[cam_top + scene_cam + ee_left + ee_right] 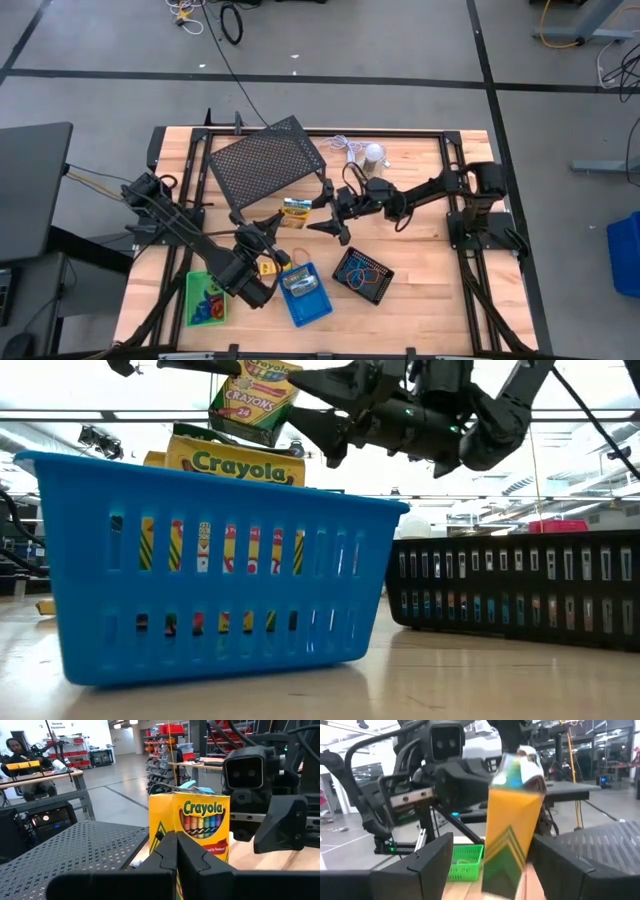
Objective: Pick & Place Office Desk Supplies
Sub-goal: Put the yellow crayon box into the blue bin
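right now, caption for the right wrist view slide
Open right gripper straddles an upright crayon box; green tray and left arm behind.

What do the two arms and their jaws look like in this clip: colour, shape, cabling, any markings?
Both arms are dark, near-black, jointed segments with black cables running along them. The left gripper and right gripper each end in two flat, angular black fingers. A boxy black camera housing with twin lenses sits on each wrist. No markings are legible.
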You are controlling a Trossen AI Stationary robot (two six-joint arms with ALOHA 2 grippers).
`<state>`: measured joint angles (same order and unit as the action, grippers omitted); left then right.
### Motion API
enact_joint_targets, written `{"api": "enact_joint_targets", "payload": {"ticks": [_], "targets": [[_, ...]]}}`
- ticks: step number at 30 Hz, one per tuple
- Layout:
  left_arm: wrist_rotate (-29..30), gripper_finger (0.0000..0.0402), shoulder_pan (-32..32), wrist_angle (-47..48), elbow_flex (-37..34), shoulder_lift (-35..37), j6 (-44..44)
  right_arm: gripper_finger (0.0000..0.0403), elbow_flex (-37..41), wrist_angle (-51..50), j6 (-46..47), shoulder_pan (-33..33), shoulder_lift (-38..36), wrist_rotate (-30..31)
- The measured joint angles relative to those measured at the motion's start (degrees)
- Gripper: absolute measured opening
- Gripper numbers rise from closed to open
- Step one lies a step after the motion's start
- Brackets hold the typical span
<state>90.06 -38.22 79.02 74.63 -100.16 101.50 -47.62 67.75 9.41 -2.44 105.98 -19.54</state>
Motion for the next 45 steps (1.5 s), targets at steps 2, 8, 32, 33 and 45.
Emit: {"api": "enact_joint_targets", "payload": {"ticks": [2, 8, 32, 33, 45], "targets": [[0.0, 0.0000, 0.0, 0.0, 0.0, 0.0, 0.0, 0.0276, -1.7, -1.2, 0.0, 0.0, 0.6, 0.0], [0.0, 0.0000, 0.0, 0.0, 0.0, 0.0, -0.1, 0.0281, -5.2, -8.0, -1.4, 0.0, 0.9, 0.4], [0.2, 0.0002, -1.4, -1.8, 0.0, 0.0, -2.1, 0.0099, -6.0, -8.2, -3.7, 1.2, 1.0, 0.2], [0.1, 0.0003, -2.1, -1.5, 0.3, -0.1, -2.3, 0.0099, -6.1, -8.2, -3.8, 1.2, 1.0, -0.3], [0.0, 0.0036, -17.5, -1.0, 7.2, -0.1, -15.9, 0.0099, -6.1, -13.0, -5.8, 3.0, 1.0, -4.2]]}}
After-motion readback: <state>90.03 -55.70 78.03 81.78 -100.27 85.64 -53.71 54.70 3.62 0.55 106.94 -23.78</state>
